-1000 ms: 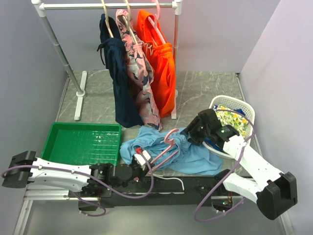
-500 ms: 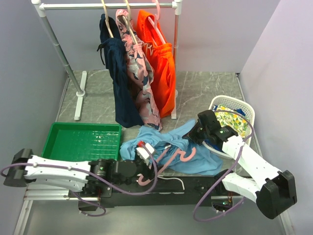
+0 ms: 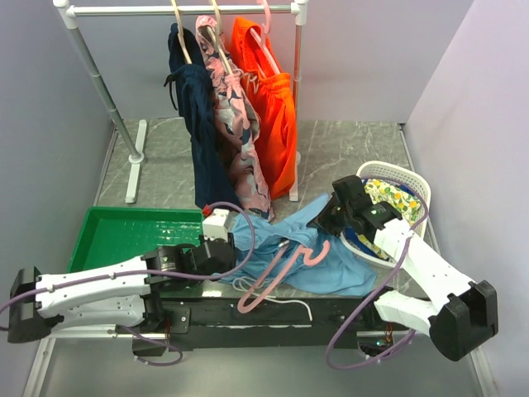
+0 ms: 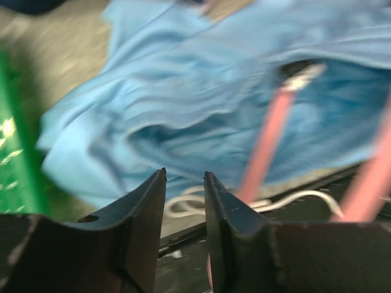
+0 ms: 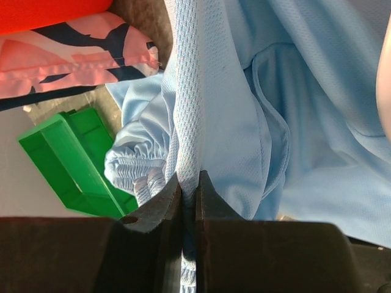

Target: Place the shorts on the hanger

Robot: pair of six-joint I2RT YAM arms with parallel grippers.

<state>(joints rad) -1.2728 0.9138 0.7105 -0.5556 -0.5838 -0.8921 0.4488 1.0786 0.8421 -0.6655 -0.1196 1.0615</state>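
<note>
My right gripper (image 5: 189,183) clamps a fold of the blue shorts (image 5: 232,122), tenting them for threading, I reckon. My left gripper (image 4: 184,183), narrowly parted and empty, hovers upper-left of the pink hanger (image 4: 269,140).

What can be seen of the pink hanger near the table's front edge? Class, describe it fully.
The hanger is thin pink plastic: a triangular frame with a curved hook. It lies flat with its far end tucked inside the waist of the blue shorts. Its hook end rests on the light blue shorts and its lower corner reaches over the black base rail. Nothing grips it. In the left wrist view its rods look blurred.
</note>
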